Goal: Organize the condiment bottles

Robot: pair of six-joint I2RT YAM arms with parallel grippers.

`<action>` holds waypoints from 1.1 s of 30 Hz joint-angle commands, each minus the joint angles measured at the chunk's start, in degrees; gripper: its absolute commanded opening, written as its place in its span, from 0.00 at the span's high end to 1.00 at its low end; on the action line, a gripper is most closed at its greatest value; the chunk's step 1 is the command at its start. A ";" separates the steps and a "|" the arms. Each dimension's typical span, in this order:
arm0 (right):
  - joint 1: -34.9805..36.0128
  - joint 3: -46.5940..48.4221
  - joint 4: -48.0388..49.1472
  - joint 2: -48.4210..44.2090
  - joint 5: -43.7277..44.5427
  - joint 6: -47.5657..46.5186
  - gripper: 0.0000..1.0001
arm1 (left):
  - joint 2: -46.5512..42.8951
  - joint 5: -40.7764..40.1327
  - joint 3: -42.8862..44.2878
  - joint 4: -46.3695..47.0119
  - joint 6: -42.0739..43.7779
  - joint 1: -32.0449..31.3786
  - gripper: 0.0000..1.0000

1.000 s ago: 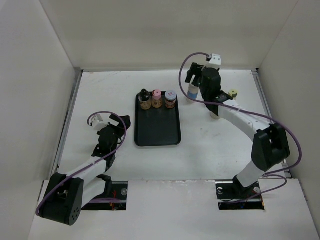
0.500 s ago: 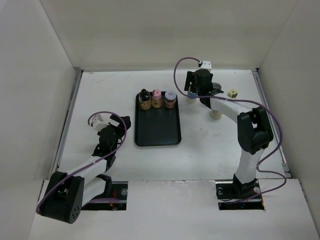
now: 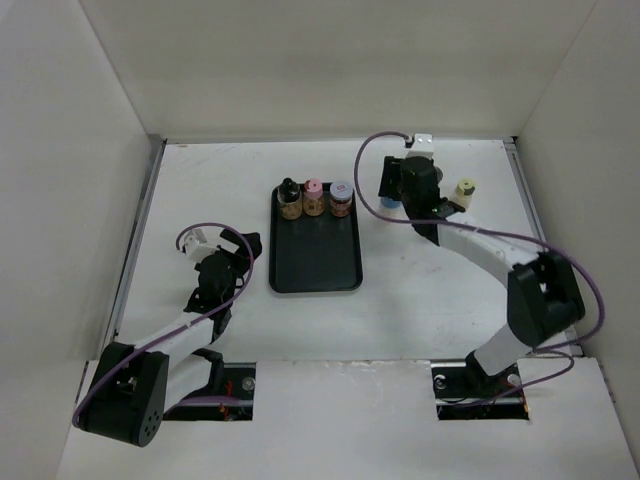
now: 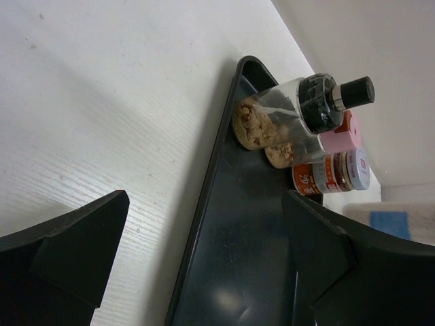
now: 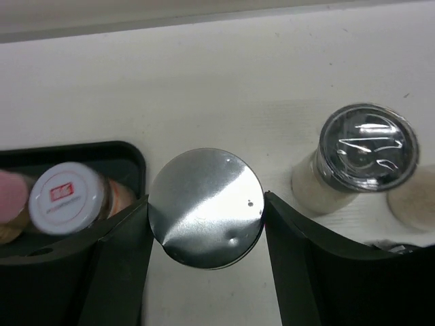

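Over by the far edge of the desk, a bit right of the middle, we've got the right gripper [image 5: 205,204] pinching a silver-lidded bottle [image 5: 204,231], with one finger pressed against each side of the lid. From the top camera we only catch a bit of blue on its body under the wrist, so we can't tell if it's resting on the desk or lifted off it. It sits just off the far right corner of the black tray [image 3: 315,270], not on it. Right beside it, toward the desk's right edge, the wrist camera shows a grey-lidded jar [image 5: 366,146] with pale stuff inside. Closer to the far right corner of the desk stands a pale-yellow-capped bottle [image 3: 463,188], apart from the gripper. The tray itself lies around the middle of the desk. Along its far end three bottles stand upright in a row, packed close side by side: a black-capped bottle [image 3: 289,191] on the left, a pink-capped bottle [image 3: 313,188] in the middle and a lilac-lidded jar [image 3: 341,190] on the right. The left gripper [image 4: 204,204] is over between the tray's left side and the desk's left edge, pointing at the tray, jaws spread wide with nothing between them.
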 commanded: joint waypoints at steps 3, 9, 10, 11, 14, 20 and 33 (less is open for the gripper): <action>8.59 -4.55 6.06 -16.17 1.95 -2.18 0.55 | -0.33 0.17 0.90 2.64 0.42 0.46 0.00; 17.91 -3.69 4.11 -16.37 -0.85 -0.25 0.55 | -0.59 -0.09 0.81 2.64 0.51 0.73 0.00; 18.70 -2.64 5.07 -14.97 -1.99 0.54 0.55 | -0.85 -0.27 0.81 2.38 0.60 0.73 0.00; 19.41 -1.50 6.04 -13.22 -3.40 1.24 0.55 | -1.20 -0.36 0.72 2.29 0.60 0.81 0.00; 22.13 2.81 8.32 -6.89 -5.61 1.78 0.55 | -2.35 -0.45 0.37 2.02 0.77 1.51 0.00; 25.74 11.95 11.23 6.29 -5.43 0.28 0.54 | -3.23 -0.45 0.19 1.49 0.77 1.52 0.00; 27.58 19.43 11.85 18.88 -2.89 -1.56 0.43 | -2.26 0.08 0.45 1.67 0.60 1.34 0.00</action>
